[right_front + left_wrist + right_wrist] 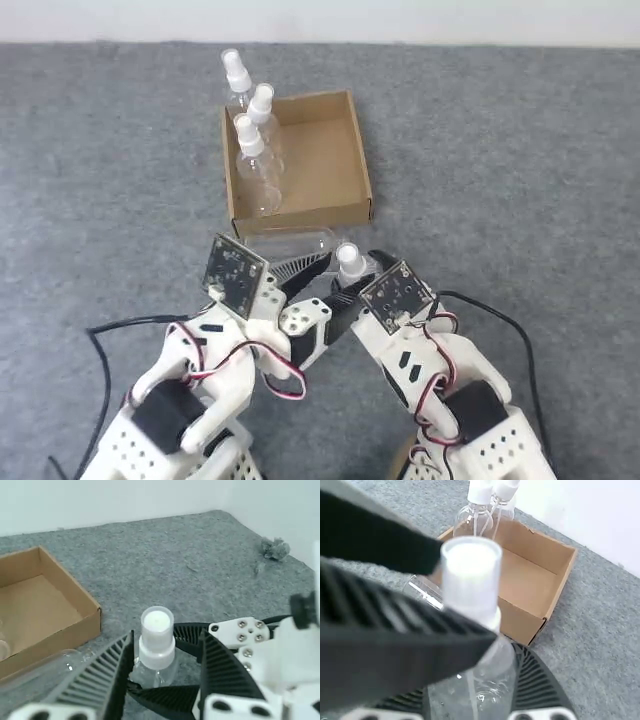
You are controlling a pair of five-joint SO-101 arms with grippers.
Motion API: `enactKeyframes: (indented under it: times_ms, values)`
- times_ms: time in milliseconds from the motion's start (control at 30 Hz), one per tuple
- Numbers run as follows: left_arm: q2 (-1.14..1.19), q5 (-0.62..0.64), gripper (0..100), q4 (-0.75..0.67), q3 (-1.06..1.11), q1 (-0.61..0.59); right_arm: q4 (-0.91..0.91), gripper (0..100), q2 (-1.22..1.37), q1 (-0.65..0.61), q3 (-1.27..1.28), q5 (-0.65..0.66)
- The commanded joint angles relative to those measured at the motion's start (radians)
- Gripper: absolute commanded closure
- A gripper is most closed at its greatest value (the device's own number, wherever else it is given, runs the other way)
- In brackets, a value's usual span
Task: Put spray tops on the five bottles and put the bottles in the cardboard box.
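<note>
Grey desk (520, 150) — one bottle (150, 672) gripped just before the cardboard box's (320, 160) near wall.
Three topped bottles (257, 170) at the box's left wall; right jaws clamp the gripped bottle, left jaws narrowly parted around its spray top (157, 630).

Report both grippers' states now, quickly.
Left gripper: open, jaws either side of the spray top.
Right gripper: shut on the bottle.
</note>
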Motion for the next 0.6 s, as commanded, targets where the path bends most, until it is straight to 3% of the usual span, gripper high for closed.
enactKeyframes:
  times_ms: [0,333,567]
  values:
    - [-0.015,0.028,81,0.035,-0.088,0.002,-0.015,98.6,-0.018,0.022,-0.029,-0.009]
    - [-0.046,0.114,81,0.08,-0.108,-0.063,-0.015,98.6,-0.021,0.024,-0.029,-0.009]
    - [-0.321,0.114,81,0.084,-0.048,-0.187,-0.047,98.6,-0.021,0.059,-0.006,0.0]
